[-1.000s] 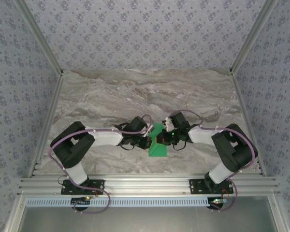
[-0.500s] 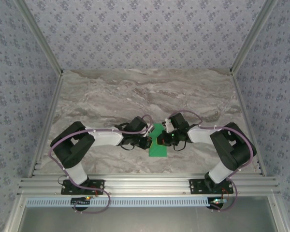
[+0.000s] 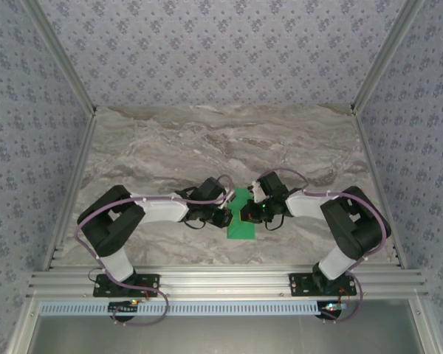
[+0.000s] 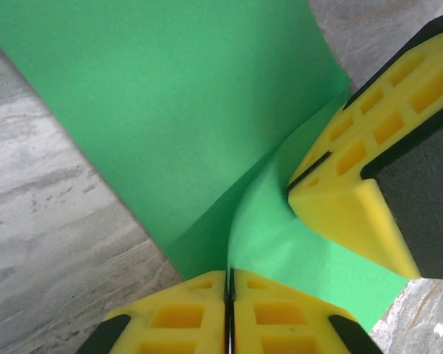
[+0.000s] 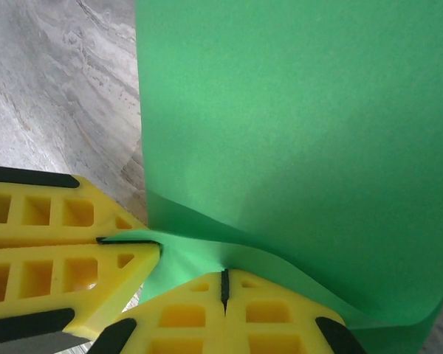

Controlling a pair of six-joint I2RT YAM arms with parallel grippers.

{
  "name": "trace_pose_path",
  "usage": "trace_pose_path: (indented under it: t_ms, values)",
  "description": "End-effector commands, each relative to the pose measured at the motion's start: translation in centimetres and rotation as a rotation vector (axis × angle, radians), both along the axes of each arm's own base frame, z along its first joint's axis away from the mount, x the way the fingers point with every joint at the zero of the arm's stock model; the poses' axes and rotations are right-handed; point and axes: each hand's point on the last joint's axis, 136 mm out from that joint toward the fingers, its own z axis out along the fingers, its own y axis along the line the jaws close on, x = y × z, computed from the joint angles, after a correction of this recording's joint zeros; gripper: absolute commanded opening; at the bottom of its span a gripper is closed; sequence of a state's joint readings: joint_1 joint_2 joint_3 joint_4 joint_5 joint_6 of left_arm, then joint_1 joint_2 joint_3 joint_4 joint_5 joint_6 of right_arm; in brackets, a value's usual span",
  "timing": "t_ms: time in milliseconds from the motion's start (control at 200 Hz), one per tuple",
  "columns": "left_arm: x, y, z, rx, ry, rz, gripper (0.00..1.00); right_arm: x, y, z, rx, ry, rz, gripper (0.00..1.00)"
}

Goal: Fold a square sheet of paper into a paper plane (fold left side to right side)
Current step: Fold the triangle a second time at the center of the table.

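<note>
Nearby room: the marble table (image 3: 170,147) lies bare out to the far and side walls (image 3: 207,44); the work sits at the near middle.
Left gripper (image 4: 229,276): fingers pressed together, pinching a lifted edge of the square sheet of paper (image 4: 184,110).
Right gripper (image 5: 223,274): fingers likewise pressed together, tips pressing on a raised curl of the green paper.
Paper position: between the two grippers, partly flat on the table, one flap curving upward.

Square sheet of paper (image 3: 241,223): bright green, plain, unmarked. I read it as lying on the surface (image 3: 207,140), near the front edge, midway across. One flap curls up off the flat layer in a soft, uncreased bend. My left pincer (image 3: 226,217) clamps that raised edge; my right pincer's shut tips press on the flap.
</note>
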State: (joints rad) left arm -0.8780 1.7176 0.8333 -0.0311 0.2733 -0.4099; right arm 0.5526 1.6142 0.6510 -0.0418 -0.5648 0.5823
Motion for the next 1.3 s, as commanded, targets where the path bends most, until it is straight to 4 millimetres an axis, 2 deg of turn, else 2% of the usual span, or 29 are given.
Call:
trace_pose_path:
  t_ms: [0, 95, 215, 335, 495, 620, 819, 964, 1299]
  values:
    - [0.8, 0.4, 2.5, -0.002, -0.046, 0.033, 0.13, -1.9, -2.5, -3.1, -0.150, 0.089, -0.011, 0.02]
    - [0.5, 0.6, 4.3, -0.031, -0.057, 0.035, 0.19, -1.9, -2.5, -3.1, -0.149, 0.090, -0.013, 0.02]
    - [-0.6, 0.6, 5.6, -0.092, -0.030, 0.030, 0.21, -1.7, -2.3, -2.9, -0.141, 0.087, -0.013, 0.02]
    - [-2.4, -0.6, 6.8, -0.209, 0.039, -0.006, 0.20, -1.7, -2.2, -2.9, -0.138, 0.083, -0.011, 0.02]
    - [-4.6, -2.5, 7.2, -0.295, 0.107, -0.055, 0.19, -1.7, -2.2, -2.8, -0.139, 0.081, -0.012, 0.02]
    - [-5.5, -3.5, 6.7, -0.314, 0.148, -0.074, 0.20, -1.7, -2.2, -2.8, -0.141, 0.083, -0.011, 0.02]
    - [-5.9, -4.0, 4.5, -0.261, 0.194, -0.084, 0.19, -1.7, -2.3, -2.8, -0.145, 0.085, -0.010, 0.02]
    - [-5.6, -3.8, 2.7, -0.210, 0.202, -0.063, 0.19, -1.8, -2.3, -2.8, -0.147, 0.084, -0.008, 0.02]
    - [-5.6, -2.7, 1.0, -0.161, 0.208, -0.031, 0.17, -1.8, -2.4, -2.8, -0.153, 0.085, -0.007, 0.02]
